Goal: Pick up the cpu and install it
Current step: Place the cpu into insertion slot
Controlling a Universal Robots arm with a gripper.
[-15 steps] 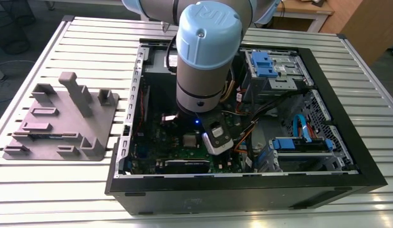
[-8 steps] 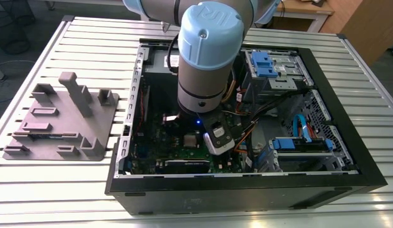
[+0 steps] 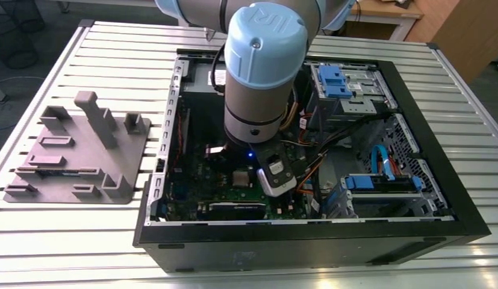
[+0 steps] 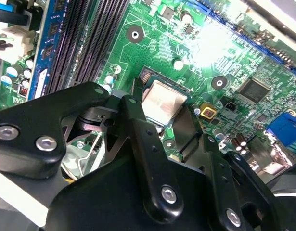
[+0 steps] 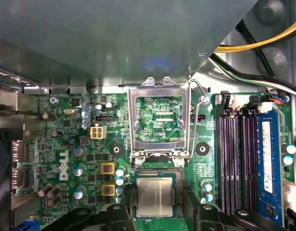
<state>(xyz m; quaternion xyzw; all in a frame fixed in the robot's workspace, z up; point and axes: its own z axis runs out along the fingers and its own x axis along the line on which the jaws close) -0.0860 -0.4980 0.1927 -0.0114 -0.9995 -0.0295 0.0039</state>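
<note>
surface: slatted metal table (image 3: 88, 42), open computer case (image 3: 313, 250) on it.
hand: gripper (image 5: 156, 192) spread, cpu (image 5: 155, 198) between its fingers.
first wrist view: socket frame (image 5: 160, 120) raised just beyond the fingers.

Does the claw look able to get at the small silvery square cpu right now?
Probably yes: the claw straddles the silvery square cpu on the green motherboard, and the shiny hinged metal frame is flipped open, clear of it.

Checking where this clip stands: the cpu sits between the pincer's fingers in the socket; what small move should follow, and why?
Probably close the pincer: it looks open astride the cpu, which already lies flat in the socket, and the hinged frame stands raised beside it.
</note>
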